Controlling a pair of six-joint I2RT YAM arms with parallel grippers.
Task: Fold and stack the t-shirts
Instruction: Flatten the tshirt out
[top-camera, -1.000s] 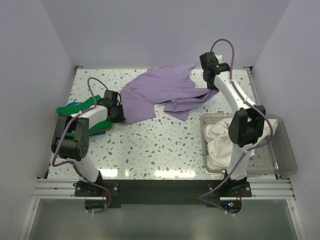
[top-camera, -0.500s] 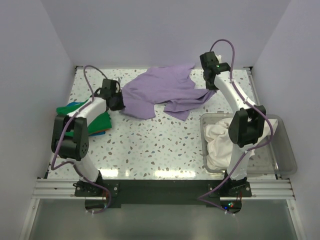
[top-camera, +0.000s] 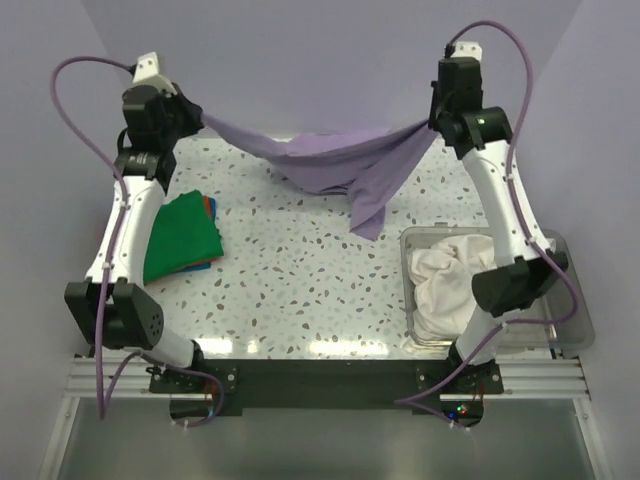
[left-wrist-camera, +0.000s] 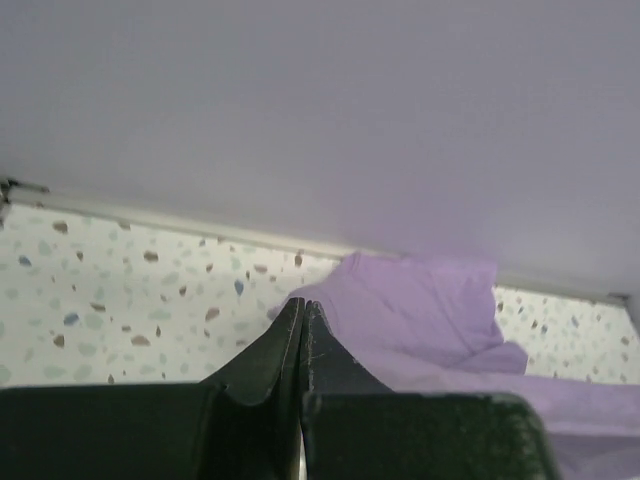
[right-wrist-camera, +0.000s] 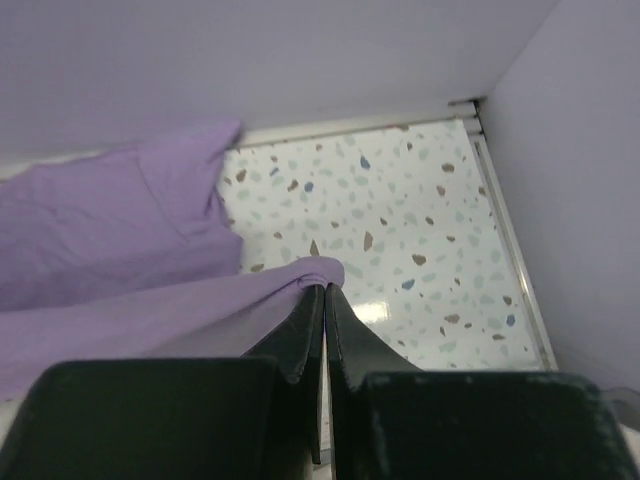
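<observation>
The lavender t-shirt (top-camera: 330, 160) hangs stretched in the air between my two grippers, its middle sagging down to the table at the back. My left gripper (top-camera: 197, 115) is shut on its left corner, high at the back left. My right gripper (top-camera: 436, 122) is shut on its right corner, high at the back right. The shirt also shows in the left wrist view (left-wrist-camera: 420, 310) and in the right wrist view (right-wrist-camera: 110, 250), pinched at my fingertips (right-wrist-camera: 322, 285). A folded green t-shirt (top-camera: 180, 232) with blue and orange edges lies at the left. A cream white t-shirt (top-camera: 445, 285) is crumpled in the bin.
A clear plastic bin (top-camera: 570, 300) stands at the front right of the speckled table (top-camera: 300, 270). White walls close in the back and both sides.
Both arms have risen and spread apart, lifting the lavender shirt's held corners while part of it still rests on the table. The left gripper moved from beside the green shirt up to the back left.
</observation>
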